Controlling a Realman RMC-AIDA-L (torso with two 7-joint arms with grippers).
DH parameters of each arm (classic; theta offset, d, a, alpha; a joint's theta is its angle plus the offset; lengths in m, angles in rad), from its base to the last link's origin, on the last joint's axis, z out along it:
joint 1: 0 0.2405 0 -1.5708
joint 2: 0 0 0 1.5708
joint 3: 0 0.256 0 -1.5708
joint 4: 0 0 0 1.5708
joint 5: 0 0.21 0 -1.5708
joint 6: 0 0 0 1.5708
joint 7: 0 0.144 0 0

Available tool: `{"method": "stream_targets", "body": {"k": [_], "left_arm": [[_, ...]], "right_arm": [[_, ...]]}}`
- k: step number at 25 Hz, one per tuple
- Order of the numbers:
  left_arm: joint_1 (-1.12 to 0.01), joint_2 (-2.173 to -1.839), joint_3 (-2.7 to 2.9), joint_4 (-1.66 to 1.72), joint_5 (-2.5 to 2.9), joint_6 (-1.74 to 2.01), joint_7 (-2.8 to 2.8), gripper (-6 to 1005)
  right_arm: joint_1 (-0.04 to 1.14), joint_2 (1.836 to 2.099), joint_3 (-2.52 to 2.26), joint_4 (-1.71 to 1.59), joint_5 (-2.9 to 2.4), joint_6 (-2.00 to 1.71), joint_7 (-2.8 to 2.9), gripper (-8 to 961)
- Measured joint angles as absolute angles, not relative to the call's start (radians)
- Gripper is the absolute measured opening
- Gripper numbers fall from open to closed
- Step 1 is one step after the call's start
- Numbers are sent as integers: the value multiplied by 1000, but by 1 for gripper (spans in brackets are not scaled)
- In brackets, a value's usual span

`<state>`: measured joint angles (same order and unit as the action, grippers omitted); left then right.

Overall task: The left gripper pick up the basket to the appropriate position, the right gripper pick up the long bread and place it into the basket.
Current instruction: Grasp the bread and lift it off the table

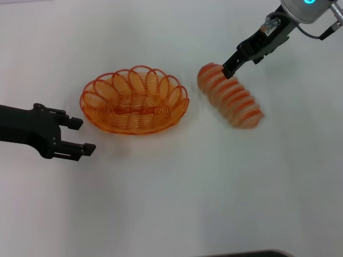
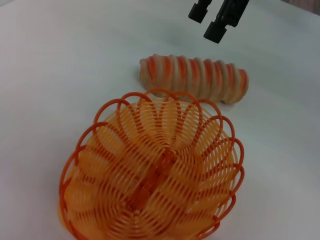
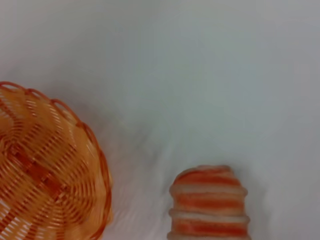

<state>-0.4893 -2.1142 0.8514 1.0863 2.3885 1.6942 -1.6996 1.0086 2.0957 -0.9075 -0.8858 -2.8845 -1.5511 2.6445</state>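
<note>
The orange wire basket (image 1: 134, 126) sits on the white table left of centre; it fills the left wrist view (image 2: 165, 93) and shows in the right wrist view (image 3: 102, 170). My left gripper (image 1: 82, 136) is open and empty, just left of the basket and not touching it. The long bread (image 1: 231, 97), striped orange and tan, lies right of the basket, also seen in the left wrist view (image 2: 195, 77) and the right wrist view (image 3: 209, 205). My right gripper (image 1: 230, 68) hovers over the bread's far end, open and empty; it also shows in the left wrist view (image 2: 207, 22).
The white table (image 1: 177, 198) runs around and in front of the basket and bread. A narrow gap separates the basket from the bread.
</note>
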Motion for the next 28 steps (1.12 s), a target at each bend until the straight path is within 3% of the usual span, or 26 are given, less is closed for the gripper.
{"method": "stream_targets", "body": {"k": [28], "left_arm": [[-526,-2108,854,1046,2410,1668,-1695,725]], "right_arm": [[1042,2089,-1020,-682,-2847,-1420,2646,885]]}}
